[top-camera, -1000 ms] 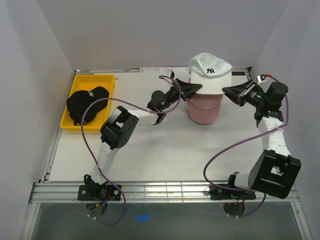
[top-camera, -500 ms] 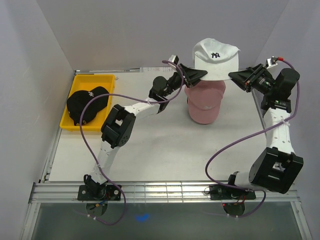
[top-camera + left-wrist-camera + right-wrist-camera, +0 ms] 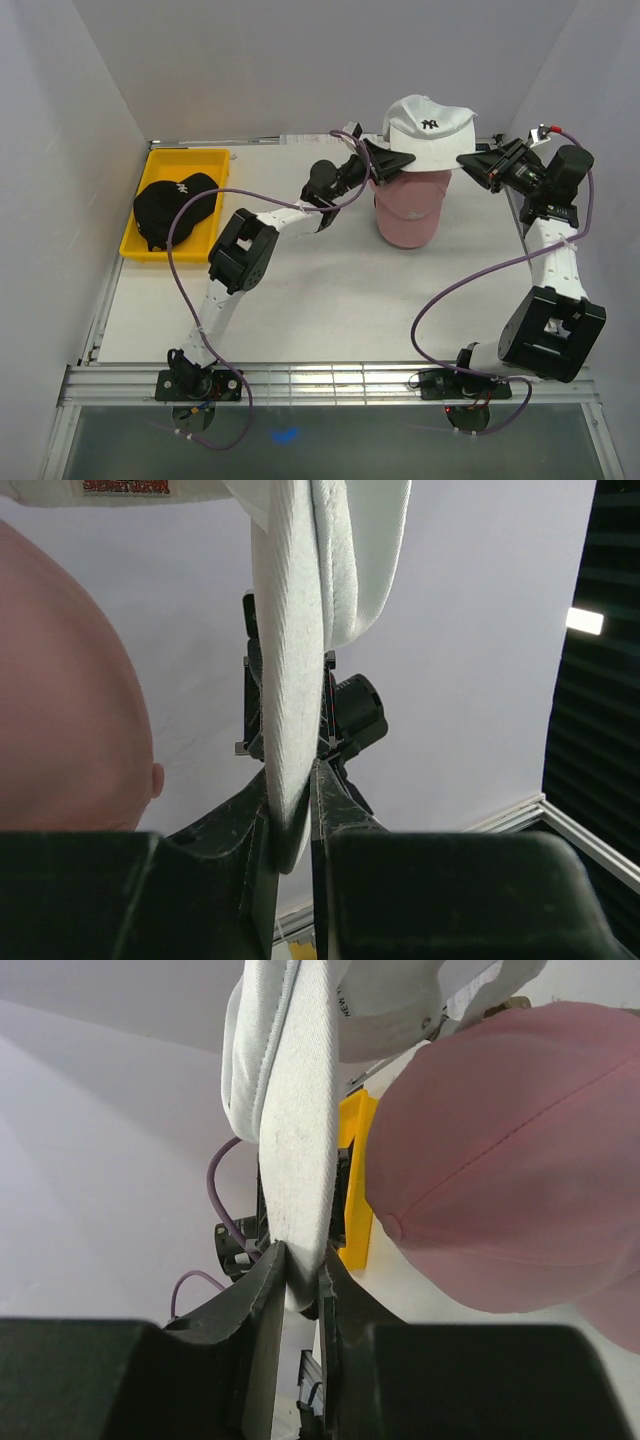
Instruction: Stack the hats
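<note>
The white cap (image 3: 428,130) hangs over the pink cap (image 3: 408,210), which stands near the far edge of the desk (image 3: 330,300), right of centre, with its brim toward the near edge. The left fingers (image 3: 398,156) pinch the white cap's lower edge from the left and the right fingers (image 3: 470,160) pinch it from the right, both clamped on fabric. The pink crown therefore lies below and between them, about equally near to each arm. The coming move looks like a straight lowering, and whether the two caps already touch cannot be told. The white cap's front bears a dark interlocked "NY". The black cap (image 3: 175,205), lying in the yellow tray (image 3: 190,158) at the far left corner, shows a white logo. A red-lettered label inside the white cap is too small to read.
</note>
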Controlling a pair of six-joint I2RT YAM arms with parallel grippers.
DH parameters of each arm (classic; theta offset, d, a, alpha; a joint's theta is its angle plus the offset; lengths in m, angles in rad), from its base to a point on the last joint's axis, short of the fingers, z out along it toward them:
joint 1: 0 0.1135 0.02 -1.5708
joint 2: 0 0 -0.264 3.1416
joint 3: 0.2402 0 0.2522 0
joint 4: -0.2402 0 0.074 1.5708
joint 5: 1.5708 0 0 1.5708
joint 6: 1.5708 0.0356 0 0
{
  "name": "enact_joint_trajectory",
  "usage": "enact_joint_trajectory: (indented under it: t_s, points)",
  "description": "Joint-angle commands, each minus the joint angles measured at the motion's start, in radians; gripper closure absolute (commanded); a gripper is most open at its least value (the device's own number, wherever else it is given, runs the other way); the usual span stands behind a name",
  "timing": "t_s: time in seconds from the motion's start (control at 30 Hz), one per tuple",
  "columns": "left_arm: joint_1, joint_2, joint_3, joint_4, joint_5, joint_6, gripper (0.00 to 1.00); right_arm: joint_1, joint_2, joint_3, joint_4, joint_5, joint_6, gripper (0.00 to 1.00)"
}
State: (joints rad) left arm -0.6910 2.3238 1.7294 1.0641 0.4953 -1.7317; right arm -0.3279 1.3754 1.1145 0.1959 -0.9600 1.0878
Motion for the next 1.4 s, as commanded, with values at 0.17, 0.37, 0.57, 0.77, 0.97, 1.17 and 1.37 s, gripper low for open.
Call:
enact_joint_trajectory:
  t_s: [0.17, 0.37, 0.57, 0.77, 0.97, 1.17, 1.37]
  points:
    - [-0.021, -0.053, -0.097, 0.106, 0.075, 0.009, 1.00, 0.000, -0.090, -0.151, 0.097, 0.037, -0.077, 0.92]
    - [-0.021, -0.112, -0.203, 0.146, 0.077, 0.038, 1.00, 0.006, -0.143, -0.242, 0.097, 0.038, -0.101, 0.92]
    - [-0.021, -0.149, -0.324, 0.226, 0.062, 0.035, 1.00, 0.009, -0.177, -0.306, 0.066, 0.038, -0.143, 0.92]
    - [-0.019, -0.175, -0.401, 0.258, 0.055, 0.032, 1.00, 0.007, -0.199, -0.360, 0.027, 0.053, -0.180, 0.92]
    - [-0.021, -0.196, -0.467, 0.246, 0.061, 0.037, 1.00, 0.007, -0.203, -0.412, 0.016, 0.072, -0.195, 0.92]
    - [-0.021, -0.208, -0.545, 0.252, 0.052, 0.029, 1.00, 0.007, -0.194, -0.443, -0.009, 0.095, -0.210, 0.92]
    - [-0.022, -0.199, -0.551, 0.176, 0.055, 0.037, 1.00, -0.020, -0.179, -0.476, -0.041, 0.119, -0.227, 0.92]
